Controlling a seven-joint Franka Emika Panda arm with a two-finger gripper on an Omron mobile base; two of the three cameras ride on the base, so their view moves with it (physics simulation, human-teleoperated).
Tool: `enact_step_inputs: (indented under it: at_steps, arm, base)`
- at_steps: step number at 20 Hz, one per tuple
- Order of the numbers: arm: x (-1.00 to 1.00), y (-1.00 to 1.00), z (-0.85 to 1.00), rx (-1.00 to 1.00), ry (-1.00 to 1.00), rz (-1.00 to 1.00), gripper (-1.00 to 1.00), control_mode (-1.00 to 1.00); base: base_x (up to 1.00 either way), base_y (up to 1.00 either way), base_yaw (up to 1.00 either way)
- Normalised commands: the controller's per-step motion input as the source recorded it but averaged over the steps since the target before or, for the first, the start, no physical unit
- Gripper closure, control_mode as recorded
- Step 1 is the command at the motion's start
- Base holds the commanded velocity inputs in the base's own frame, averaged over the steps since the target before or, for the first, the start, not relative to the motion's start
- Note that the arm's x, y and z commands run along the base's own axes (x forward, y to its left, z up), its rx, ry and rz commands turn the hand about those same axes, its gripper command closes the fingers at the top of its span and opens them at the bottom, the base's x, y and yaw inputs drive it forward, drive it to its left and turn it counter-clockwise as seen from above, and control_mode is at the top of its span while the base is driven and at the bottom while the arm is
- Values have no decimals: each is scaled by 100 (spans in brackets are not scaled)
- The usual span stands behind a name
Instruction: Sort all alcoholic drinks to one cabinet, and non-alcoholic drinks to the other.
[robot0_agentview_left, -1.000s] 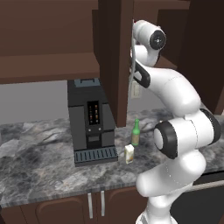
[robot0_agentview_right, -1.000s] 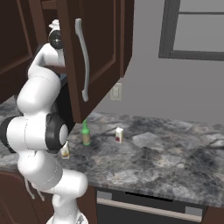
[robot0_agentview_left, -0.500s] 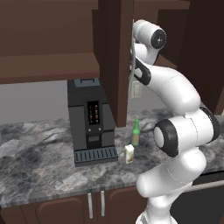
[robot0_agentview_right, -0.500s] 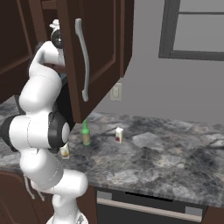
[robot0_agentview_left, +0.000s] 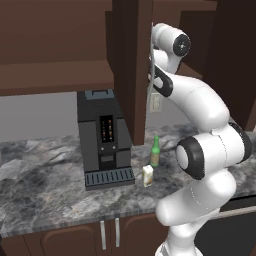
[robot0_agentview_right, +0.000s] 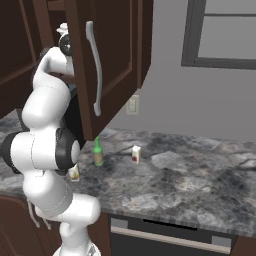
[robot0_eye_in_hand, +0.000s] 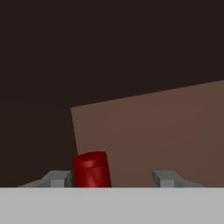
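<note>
Arm's up inside the narrower cabinet (robot0_agentview_right: 112, 55), jaws parted around a red can (robot0_eye_in_hand: 91, 169) without visibly squeezing it. Down on the grey marble counter (robot0_agentview_right: 200, 175), the green bottle (robot0_agentview_left: 155, 152), cream carton (robot0_agentview_left: 147, 176) and white carton (robot0_agentview_right: 135, 154) look unsorted, beside the coffee machine (robot0_agentview_left: 105, 140).

The arm (robot0_agentview_left: 200, 115) is glossy white, built of rounded, swollen segments — almost bulbous at the largest joint. Dark grey to black round caps (robot0_agentview_left: 192, 157) sit on the joint sides, and a smaller dark disc (robot0_agentview_left: 181, 45) marks the topmost joint. Thin light-grey seams separate the white shells where segments meet. From the right base camera the same white shells and a black joint ring (robot0_agentview_right: 62, 150) show. The pincer (robot0_eye_in_hand: 113, 178) has small grey finger tips (robot0_eye_in_hand: 165, 177) — blocky, matte.
</note>
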Motion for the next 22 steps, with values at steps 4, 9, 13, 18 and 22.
enact_step_inputs:
  at_steps: [4, 9, 13, 18, 22]
  arm:
    - [0, 2, 2, 0, 0, 0, -100, -100]
    - [0, 0, 18, -4, 3, -3, -100, -100]
    - [-7, 0, 18, -7, 6, -7, -100, -100]
    - [-17, 2, 8, -10, 5, -6, -100, -100]
    - [-34, 17, 0, -7, -2, -1, -100, -100]
  base:
    - [0, 0, 0]
    - [0, 0, 0]
    - [0, 0, 0]
    - [0, 0, 0]
    - [0, 0, 0]
